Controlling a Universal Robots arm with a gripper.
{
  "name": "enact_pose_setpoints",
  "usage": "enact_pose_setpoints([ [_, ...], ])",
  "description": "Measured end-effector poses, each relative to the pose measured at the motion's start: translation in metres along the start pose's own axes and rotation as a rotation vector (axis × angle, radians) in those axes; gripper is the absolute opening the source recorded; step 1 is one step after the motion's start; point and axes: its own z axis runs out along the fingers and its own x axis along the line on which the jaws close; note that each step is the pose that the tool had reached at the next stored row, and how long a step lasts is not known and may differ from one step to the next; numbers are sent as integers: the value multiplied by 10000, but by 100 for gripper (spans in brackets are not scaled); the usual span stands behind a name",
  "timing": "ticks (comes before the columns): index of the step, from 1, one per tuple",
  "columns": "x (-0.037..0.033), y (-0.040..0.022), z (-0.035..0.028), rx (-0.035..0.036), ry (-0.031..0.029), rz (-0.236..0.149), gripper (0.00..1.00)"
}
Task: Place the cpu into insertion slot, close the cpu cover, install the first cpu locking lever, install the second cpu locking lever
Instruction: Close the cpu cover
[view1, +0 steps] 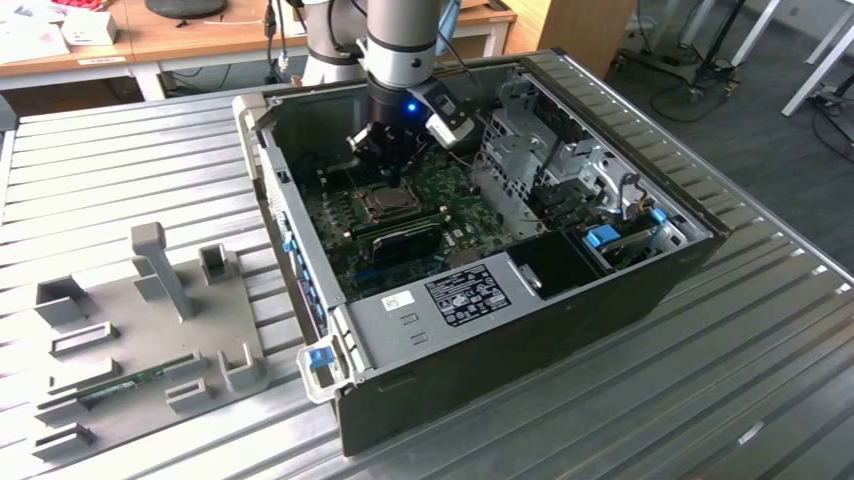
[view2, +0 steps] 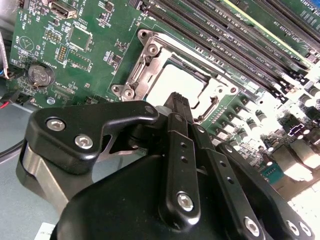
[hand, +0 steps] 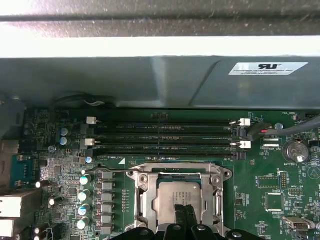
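The cpu (hand: 175, 192) lies flat in the insertion slot (view1: 388, 203) on the green board, its silver-grey top showing through the window of the cpu cover (hand: 145, 197). The cover lies down flat around the chip. In the second wrist view the cpu (view2: 170, 82) glares white inside the silvery cover (view2: 150, 52). My gripper (hand: 184, 212) hangs just above the chip's near edge, its two black fingertips pressed together with nothing between them. The gripper (view2: 179, 100) looks the same in the second wrist view. In the exterior view the gripper (view1: 387, 150) is inside the open computer case. I cannot make out the locking levers.
Long black memory slots (hand: 165, 135) run beside the socket, toward the case wall (hand: 150, 85). A coin battery (hand: 295, 150) and a row of capacitors (hand: 85, 195) flank it. A metal drive cage (view1: 561, 170) stands at the exterior view's right. A grey fixture plate (view1: 147, 330) lies outside the case.
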Motion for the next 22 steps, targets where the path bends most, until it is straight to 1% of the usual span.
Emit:
enact_pose_setpoints([
  [9,0,1,-10,-1,0,0,10],
  [14,-1,2,-36,-1,-1,0,10],
  [22,-1,2,-47,4,2,0,10],
])
